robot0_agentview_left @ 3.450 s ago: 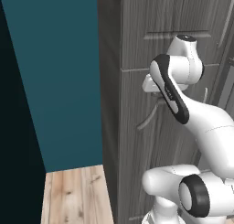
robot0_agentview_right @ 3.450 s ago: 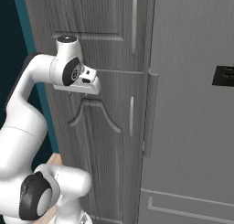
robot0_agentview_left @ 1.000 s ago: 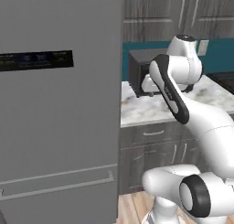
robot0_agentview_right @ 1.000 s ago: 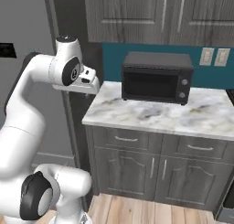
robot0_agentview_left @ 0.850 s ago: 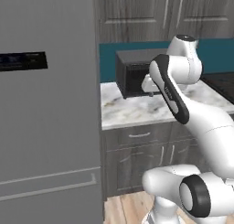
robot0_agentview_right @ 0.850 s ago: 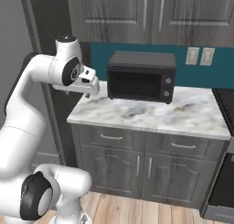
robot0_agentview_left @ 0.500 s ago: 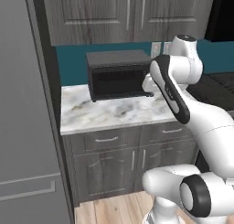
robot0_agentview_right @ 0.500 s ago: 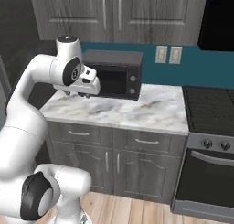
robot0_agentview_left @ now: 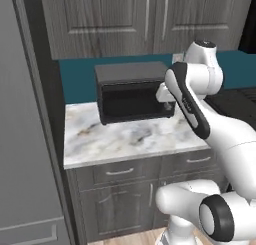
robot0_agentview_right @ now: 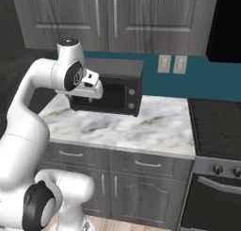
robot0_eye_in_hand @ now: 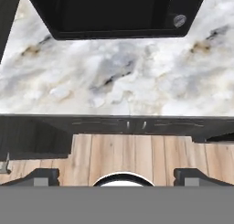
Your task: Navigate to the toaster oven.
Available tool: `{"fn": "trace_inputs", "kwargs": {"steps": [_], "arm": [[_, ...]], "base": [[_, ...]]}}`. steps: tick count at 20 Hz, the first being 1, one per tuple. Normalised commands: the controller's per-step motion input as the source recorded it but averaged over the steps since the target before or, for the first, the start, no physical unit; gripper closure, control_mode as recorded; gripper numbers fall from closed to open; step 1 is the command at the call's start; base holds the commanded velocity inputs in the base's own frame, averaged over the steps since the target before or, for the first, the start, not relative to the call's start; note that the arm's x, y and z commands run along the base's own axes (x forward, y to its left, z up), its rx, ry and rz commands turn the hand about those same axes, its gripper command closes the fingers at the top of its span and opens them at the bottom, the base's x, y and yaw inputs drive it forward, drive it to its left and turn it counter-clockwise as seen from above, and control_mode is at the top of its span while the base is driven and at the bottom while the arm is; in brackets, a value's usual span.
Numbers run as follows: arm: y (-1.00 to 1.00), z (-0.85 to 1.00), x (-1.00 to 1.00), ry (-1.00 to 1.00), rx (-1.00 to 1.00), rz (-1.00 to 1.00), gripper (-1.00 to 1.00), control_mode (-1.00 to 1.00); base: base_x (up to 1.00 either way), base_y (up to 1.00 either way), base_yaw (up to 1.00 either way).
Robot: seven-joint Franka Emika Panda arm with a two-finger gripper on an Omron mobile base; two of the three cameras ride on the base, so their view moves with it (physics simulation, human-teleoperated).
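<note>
The toaster oven (robot0_agentview_left: pixel 131 91) is a black box with a grey top and a dark glass door, standing at the back of a marble counter (robot0_agentview_left: pixel 125 139). In the right base view the toaster oven (robot0_agentview_right: pixel 123 89) shows its knobs (robot0_agentview_right: pixel 132 92) on the right of its front. My gripper (robot0_agentview_right: pixel 84 99) hangs in the air in front of its door, held short of the counter. From the hand view, the toaster oven (robot0_eye_in_hand: pixel 114 13) lies at the top, and my gripper (robot0_eye_in_hand: pixel 117 175) is open with nothing between its fingertips (robot0_eye_in_hand: pixel 43 174).
A tall grey refrigerator (robot0_agentview_left: pixel 25 139) stands left of the counter. A black stove (robot0_agentview_right: pixel 216 131) adjoins the counter on the right. Dark wood cabinets (robot0_agentview_left: pixel 145 19) hang above, drawers (robot0_agentview_right: pixel 141 164) sit below, and two wall outlets (robot0_agentview_right: pixel 172 63) are on the teal backsplash. Wood floor (robot0_eye_in_hand: pixel 123 154) lies below.
The whole scene has slid left as the base drove right: the refrigerator moved to the left edge, the toaster oven came toward the centre, and the stove appeared. The arm's pose is unchanged.
</note>
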Motion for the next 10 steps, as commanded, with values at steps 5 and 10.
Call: {"fn": "trace_inputs", "kwargs": {"steps": [5,10], "arm": [[0.0,0.0,0.0,0.0,0.0,0.0,-1.0,1.0],[0.0,0.0,0.0,0.0,0.0,0.0,-1.0,1.0]], "base": [[0.7,-0.28,0.0],[0.5,-0.42,0.0]]}}
